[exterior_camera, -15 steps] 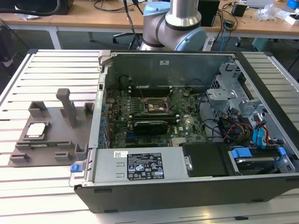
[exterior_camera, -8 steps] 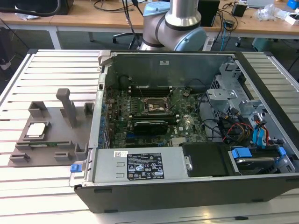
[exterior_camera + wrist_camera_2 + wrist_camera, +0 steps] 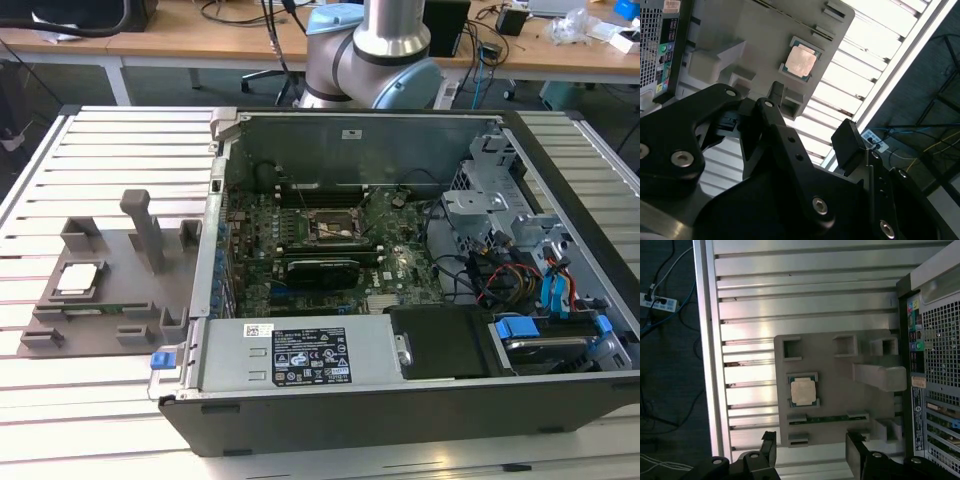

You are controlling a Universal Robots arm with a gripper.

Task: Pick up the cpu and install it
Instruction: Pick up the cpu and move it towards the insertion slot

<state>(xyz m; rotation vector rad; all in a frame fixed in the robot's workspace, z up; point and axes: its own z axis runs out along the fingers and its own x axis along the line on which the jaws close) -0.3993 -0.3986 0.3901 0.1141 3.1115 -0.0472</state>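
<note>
The cpu (image 3: 78, 278) is a small square chip with a pale metal top. It lies flat in a recess of the grey fixture plate (image 3: 130, 255), at the exterior view's left of the open computer case (image 3: 400, 375). Both wrist views look down on the cpu (image 3: 803, 391) (image 3: 800, 62) from well above. My gripper (image 3: 811, 452) is open and holds nothing; its dark fingers (image 3: 767, 445) stand wide apart near the plate's edge, clear of the chip. One black finger pad (image 3: 847, 145) hangs over the slatted table. The dark socket (image 3: 335, 228) sits in the middle of the motherboard.
The fixture plate carries an upright post (image 3: 150, 230) and several raised blocks around the chip. The case wall (image 3: 930, 365) stands close beside the plate. The slatted metal table (image 3: 790, 290) ends at an edge rail (image 3: 707, 340), with floor cables beyond. The arm's base (image 3: 375, 50) rises behind the case.
</note>
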